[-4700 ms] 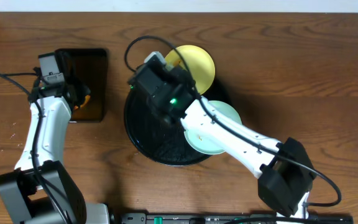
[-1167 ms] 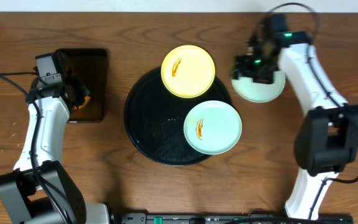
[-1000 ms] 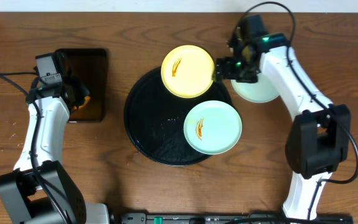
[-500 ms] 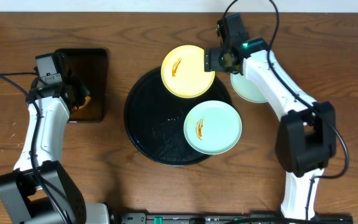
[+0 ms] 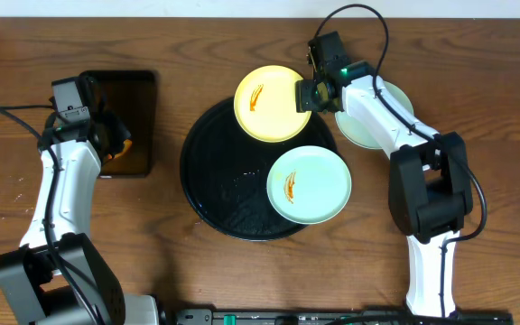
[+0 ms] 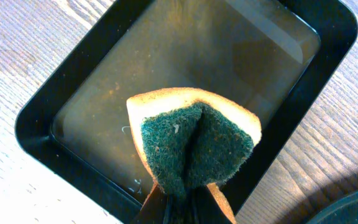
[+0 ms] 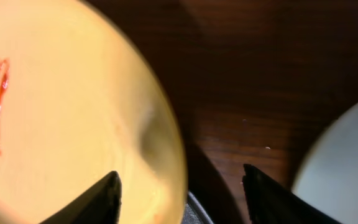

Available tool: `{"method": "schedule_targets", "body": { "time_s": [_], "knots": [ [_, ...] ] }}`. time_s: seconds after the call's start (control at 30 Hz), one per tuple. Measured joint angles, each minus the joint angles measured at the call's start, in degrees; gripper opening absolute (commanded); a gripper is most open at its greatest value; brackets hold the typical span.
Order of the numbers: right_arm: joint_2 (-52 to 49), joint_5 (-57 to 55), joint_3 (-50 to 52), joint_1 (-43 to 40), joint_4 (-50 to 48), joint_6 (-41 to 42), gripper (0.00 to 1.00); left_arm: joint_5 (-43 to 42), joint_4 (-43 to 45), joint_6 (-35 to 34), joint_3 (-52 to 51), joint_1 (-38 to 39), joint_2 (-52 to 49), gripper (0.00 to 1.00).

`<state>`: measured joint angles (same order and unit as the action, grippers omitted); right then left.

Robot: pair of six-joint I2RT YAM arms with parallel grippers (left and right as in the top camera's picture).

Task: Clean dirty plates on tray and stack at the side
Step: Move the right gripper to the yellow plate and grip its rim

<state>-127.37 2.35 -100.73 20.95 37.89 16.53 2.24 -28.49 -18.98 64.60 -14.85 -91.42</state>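
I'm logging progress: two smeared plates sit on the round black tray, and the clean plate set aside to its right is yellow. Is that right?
Wrong colour: in the overhead view the clean set-aside plate is pale mint-blue. The yellow plate is one of the two smeared ones on the round black tray, beside the smeared mint-blue plate.

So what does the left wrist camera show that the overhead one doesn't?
Only the left wrist view: the sponge, folded, green scrubbing side showing, with brownish liquid beneath. Only the overhead: the plates, a yellow plate and a mint plate smeared orange, another mint plate off to the side. Both: the black rectangular tray and wooden table.
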Motion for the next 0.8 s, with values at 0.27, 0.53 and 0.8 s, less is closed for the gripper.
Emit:
{"method": "schedule_targets", "body": {
  "time_s": [0.27, 0.53, 0.8],
  "knots": [
    [-1.4, 4.9, 0.0, 0.5, -0.1, -1.8, 0.41, 0.0, 0.0, 0.0, 0.0, 0.0, 0.0, 0.08],
    [-1.7, 5.9, 0.0, 1.8, 1.3, -2.3, 0.28, 0.0, 0.0, 0.0, 0.0, 0.0, 0.0, 0.07],
    [-2.0, 8.4, 0.0, 3.5, 1.8, -2.3, 0.26, 0.0, 0.0, 0.0, 0.0, 0.0, 0.0, 0.08]
  ]
}}
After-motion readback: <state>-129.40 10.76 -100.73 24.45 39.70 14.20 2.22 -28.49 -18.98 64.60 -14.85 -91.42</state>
